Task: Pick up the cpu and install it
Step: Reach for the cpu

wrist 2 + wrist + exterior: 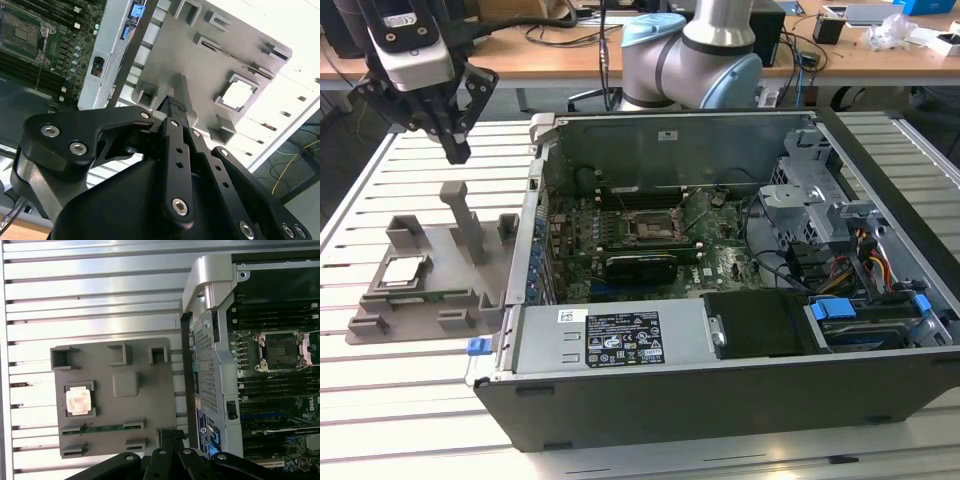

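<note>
— Cpu (402, 270): lying where, looking how?
— Small flat square, shiny silver top, thin pale rim. Lies flat in a square pocket of the grey fixture (445, 262), on the exterior view's left. Well apart from the socket (648, 225) inside the open computer case (620, 400).
— And the gripper (457, 152)?
— Hangs above the fixture, near its upright post (467, 222). Fingers pressed together, holding nothing, clear of the cpu.
— Surface and room?
— Pale slatted table (410, 410) under fixture and case. Fixture just beside the case's left wall. On the far side, the arm's grey joints (695, 60), then a wooden desk (880, 60) with cables and clutter.
— Anything hidden or hard to make out?
— Underside of the cpu sunk in its pocket. Top washed out by glare in the first wrist view. Right end of the case cut off at the exterior view's right edge. Part of the fixture covered by the gripper's black links in the second wrist view.
</note>
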`<state>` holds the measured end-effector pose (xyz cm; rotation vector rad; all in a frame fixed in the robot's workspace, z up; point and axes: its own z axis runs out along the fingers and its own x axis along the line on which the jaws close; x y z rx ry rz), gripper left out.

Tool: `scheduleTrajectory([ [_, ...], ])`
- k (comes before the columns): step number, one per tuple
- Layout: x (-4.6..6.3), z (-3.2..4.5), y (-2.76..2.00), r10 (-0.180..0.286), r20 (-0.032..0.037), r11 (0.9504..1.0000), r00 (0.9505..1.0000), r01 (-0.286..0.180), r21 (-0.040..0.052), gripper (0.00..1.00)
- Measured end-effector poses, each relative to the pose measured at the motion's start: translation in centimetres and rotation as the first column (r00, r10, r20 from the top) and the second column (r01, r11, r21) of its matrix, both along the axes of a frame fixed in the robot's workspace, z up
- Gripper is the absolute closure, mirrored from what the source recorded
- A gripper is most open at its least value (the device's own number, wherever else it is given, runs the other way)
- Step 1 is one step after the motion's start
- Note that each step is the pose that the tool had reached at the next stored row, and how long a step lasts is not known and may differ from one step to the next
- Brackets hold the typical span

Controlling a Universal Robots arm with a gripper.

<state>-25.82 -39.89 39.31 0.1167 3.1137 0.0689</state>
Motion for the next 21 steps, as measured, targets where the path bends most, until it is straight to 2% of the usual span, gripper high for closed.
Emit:
scheduleTrajectory([
  [8,-2.0,-0.01,0.0,0.0,0.0,1.0,1.0,0.0,0.0,0.89],
  [21,-4.0,-0.01,0.0,0.0,0.0,1.0,1.0,0.0,0.0,0.89],
])
